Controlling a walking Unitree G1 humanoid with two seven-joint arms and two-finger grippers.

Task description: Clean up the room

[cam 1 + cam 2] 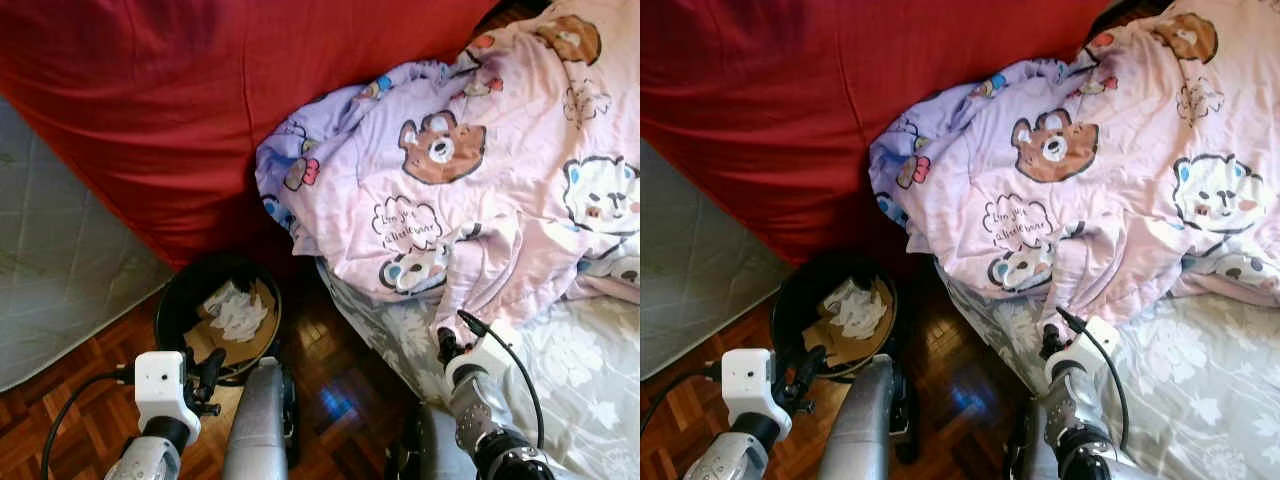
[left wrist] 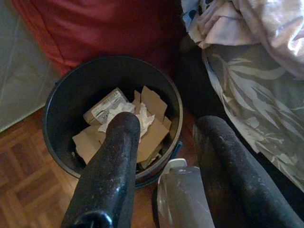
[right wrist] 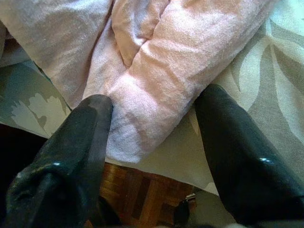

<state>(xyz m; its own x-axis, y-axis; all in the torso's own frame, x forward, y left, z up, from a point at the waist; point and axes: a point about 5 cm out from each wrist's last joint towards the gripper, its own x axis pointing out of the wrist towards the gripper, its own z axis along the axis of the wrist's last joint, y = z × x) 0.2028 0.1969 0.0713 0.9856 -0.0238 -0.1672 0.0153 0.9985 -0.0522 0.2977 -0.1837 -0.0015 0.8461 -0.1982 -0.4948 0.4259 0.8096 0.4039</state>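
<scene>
The pink bear-print blanket [image 1: 480, 170] lies rumpled across the bed [image 1: 580, 380], one fold drooping over the edge at about 5 o'clock. I judge it soft, light and floppy; that fold is my hold. My right gripper [image 3: 152, 137] straddles it, fingers spread. The right wrist view shows this; the left wrist view shows my left gripper [image 2: 166, 142] spread above the black bin [image 2: 57, 118].
</scene>
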